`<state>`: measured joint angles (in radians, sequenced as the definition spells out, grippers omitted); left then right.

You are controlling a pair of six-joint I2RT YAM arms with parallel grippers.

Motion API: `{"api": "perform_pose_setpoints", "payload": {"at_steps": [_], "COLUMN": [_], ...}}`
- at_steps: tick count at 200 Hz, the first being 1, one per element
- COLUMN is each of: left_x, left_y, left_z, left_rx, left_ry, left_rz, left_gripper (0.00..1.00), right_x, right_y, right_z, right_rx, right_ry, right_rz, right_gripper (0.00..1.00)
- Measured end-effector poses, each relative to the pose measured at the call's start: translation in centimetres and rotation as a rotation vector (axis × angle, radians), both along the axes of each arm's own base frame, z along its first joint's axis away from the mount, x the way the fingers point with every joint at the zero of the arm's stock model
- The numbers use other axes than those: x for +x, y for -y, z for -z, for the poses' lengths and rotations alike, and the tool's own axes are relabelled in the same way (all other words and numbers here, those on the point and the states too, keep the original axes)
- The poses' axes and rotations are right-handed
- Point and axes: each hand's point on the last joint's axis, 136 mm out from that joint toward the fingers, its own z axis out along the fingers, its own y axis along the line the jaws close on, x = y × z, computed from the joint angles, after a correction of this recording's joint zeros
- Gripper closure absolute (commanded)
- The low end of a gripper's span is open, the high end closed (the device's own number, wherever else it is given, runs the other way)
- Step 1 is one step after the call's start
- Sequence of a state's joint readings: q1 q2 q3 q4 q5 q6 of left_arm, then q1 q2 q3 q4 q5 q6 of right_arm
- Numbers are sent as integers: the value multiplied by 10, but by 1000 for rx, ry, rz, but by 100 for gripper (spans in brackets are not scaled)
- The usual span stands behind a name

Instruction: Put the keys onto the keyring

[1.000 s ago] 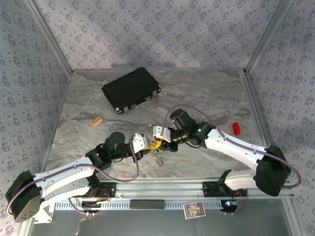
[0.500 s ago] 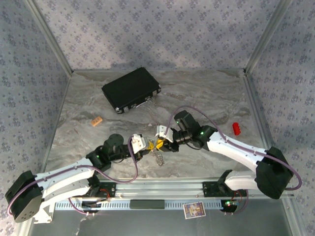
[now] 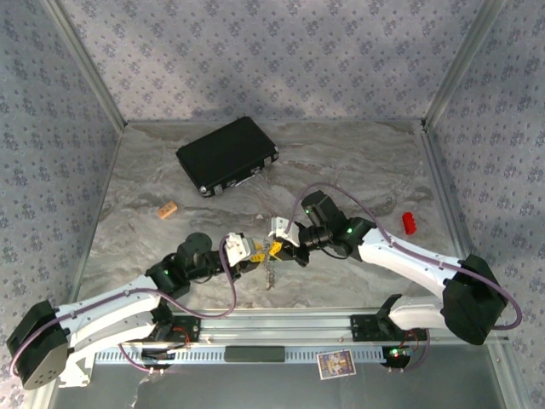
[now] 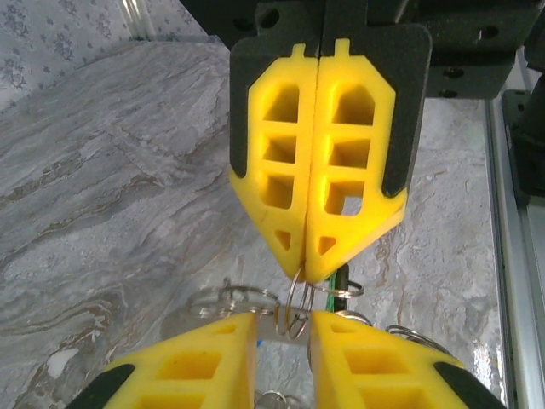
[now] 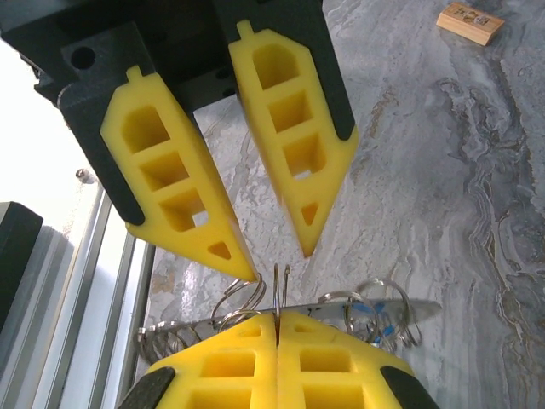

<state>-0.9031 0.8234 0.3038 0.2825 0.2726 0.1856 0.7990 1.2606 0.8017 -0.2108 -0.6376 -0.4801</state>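
On the far left of the grey marbled table lay a small wooden block, well apart from the arms, and behind it, toward the back wall, a black case lay closed and flat. Near the front edge, the left gripper pointed to the right, tip to tip with the other one. Its yellow fingers stood apart, released, and a thin wire loop rose up in the gap between their tips; I could not tell if a finger touched it. Just beside it, the right gripper was clenched, its two pads pressed together on this thin wire loop. Below the two grippers hung the keyring, lifted over the table near the front edge, with several small wire rings around it. In the right wrist view, a blue tag of one of the keys showed among these rings, just beside the closed pads, and in the left wrist view a green strip showed under the closed tips. On the far right, near the side wall, a small red object lay alone.
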Motion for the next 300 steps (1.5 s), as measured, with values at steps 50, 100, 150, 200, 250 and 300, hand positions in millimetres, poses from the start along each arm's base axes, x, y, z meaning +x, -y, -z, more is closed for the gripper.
{"api": "perform_pose_setpoints", "payload": {"at_steps": [50,100,150,200,250,300], "left_x": [5,4,1,0,-1,-5], "left_y": [-4,-3,-1,3,6,10], "left_z": [14,14,13,2,4,6], "left_rx": [48,50,58,32,35,34], "left_ry": [-29,-41,-65,-61,-85,-102], "left_rz": [-11,4,32,58,85,119], "left_gripper": [76,75,74,78,81,90], "right_x": [-2,-4,-4,-5,-6,-6], "right_y": [-1,-2,-2,-3,-4,-4], "right_z": [-2,-4,-4,-3,-3,-2], "right_rx": [-14,-42,-53,-58,-58,-59], "right_ry": [5,29,45,52,53,51], "right_rz": [-24,-55,-70,-78,-82,-83], "right_gripper": [100,100,100,100,100,100]}}
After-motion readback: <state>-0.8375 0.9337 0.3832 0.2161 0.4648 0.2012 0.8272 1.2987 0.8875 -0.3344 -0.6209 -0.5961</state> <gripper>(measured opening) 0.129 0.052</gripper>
